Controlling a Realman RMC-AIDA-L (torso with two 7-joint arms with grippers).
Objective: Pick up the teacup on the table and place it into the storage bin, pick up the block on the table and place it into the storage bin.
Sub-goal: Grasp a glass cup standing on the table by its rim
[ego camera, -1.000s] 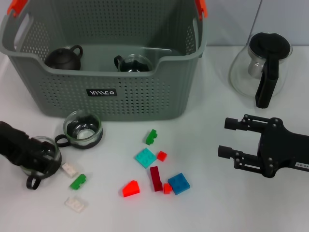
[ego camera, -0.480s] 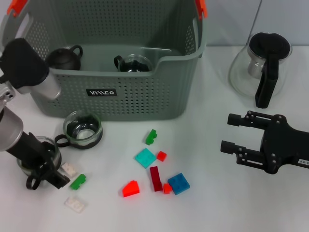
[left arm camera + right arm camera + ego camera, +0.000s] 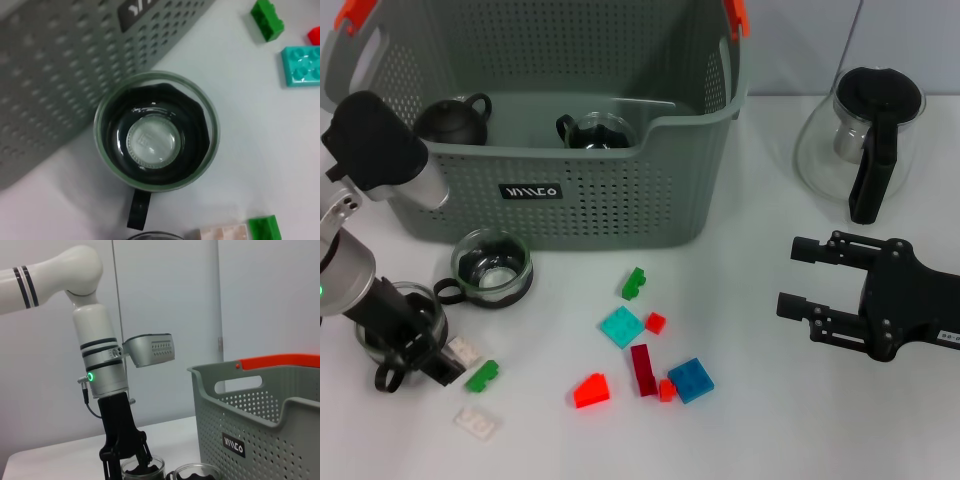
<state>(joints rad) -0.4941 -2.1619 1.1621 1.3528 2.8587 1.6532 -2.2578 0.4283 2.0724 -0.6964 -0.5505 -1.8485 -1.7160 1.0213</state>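
Left gripper (image 3: 415,345) gripped a glass teacup (image 3: 395,325) with narrow jaws; a straight lift should clear the storage bin (image 3: 620,200) wall. Right gripper (image 3: 800,280) idled, jaws wide.

The left gripper (image 3: 415,345) hides part of a teacup (image 3: 390,330); grip seemingly unclear.

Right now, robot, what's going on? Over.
Left gripper down on a glass teacup near the table's edge. Right gripper open, idle. Storage bin already holds two cups. Second teacup close beside.
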